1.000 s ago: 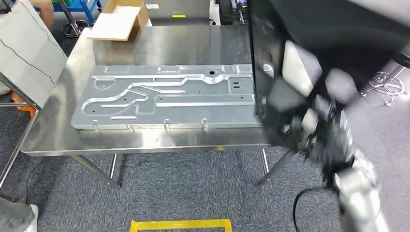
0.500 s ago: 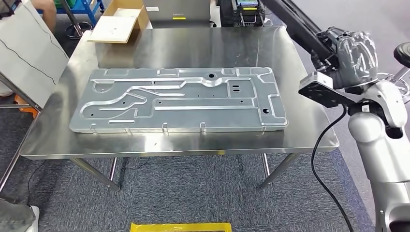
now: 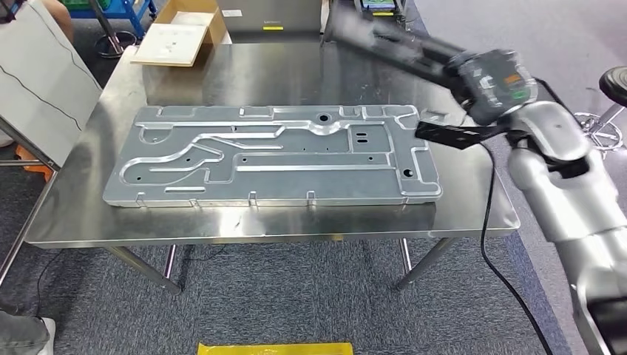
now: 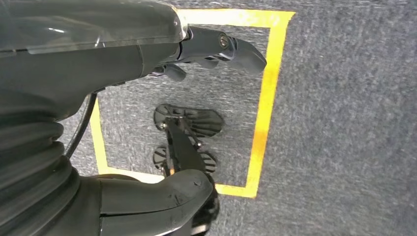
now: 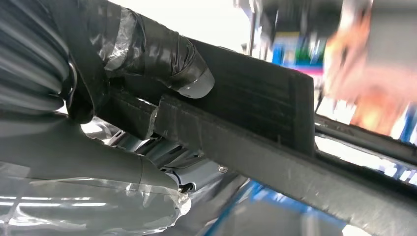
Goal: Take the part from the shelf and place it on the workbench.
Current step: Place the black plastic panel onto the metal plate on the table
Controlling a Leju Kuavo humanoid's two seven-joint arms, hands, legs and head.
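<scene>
Gripping the long black part, my right hand holds it above the workbench's far right, beside the grey metal plate; my left hand hangs released over carpet

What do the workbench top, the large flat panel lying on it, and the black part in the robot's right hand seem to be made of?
Workbench: likely stainless steel, brushed and mirror-like, showing reflections.
Flat panel: likely pressed sheet metal, matte grey, with stamped ridges and holes.
Black part: unclear, perhaps plastic or coated metal, dull and ribbed, held by the right hand.
</scene>
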